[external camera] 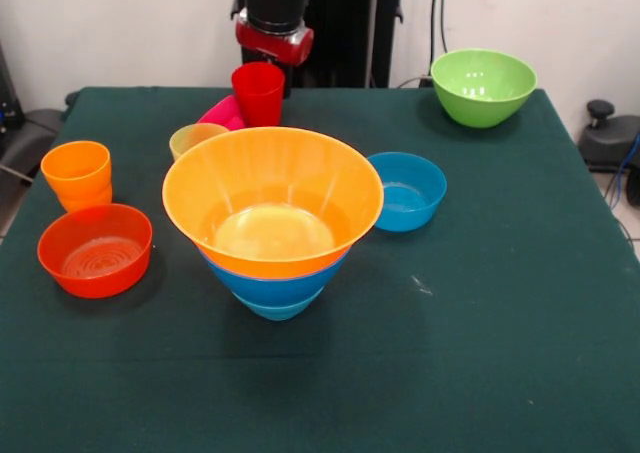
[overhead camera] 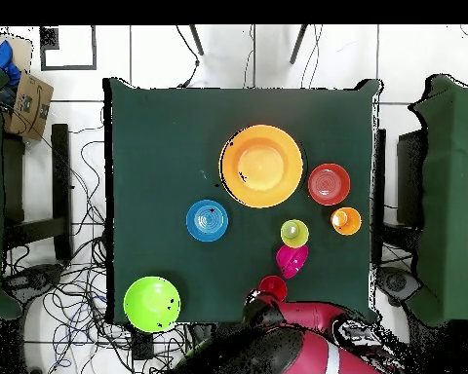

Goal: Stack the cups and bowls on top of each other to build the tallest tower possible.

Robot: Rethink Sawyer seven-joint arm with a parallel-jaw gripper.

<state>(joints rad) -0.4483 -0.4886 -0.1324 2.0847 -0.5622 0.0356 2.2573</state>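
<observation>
The tower (external camera: pixel 272 201) stands mid-table: a wide yellow-orange bowl (overhead camera: pixel 261 166) nested on a large blue bowl (external camera: pixel 275 279), with a small light-blue one (external camera: pixel 275 309) lowest. A red cup (external camera: pixel 259 93) stands upright near the robot's side of the table. A tilted magenta bowl (external camera: pixel 224 112) and a yellow cup (external camera: pixel 196 136) are beside it. My gripper (external camera: pixel 274 43) hangs just behind and above the red cup. The cup and the arm hide its state. An orange cup (external camera: pixel 78 174) and a shallow orange-red bowl (external camera: pixel 95 250) sit at the left.
A small blue bowl (external camera: pixel 406 191) sits right of the tower, and a lime green bowl (external camera: pixel 483 86) is at the far right corner. In the overhead view the arm (overhead camera: pixel 311 349) reaches over the table edge by the red cup (overhead camera: pixel 272 286). Cables lie on the floor around the table.
</observation>
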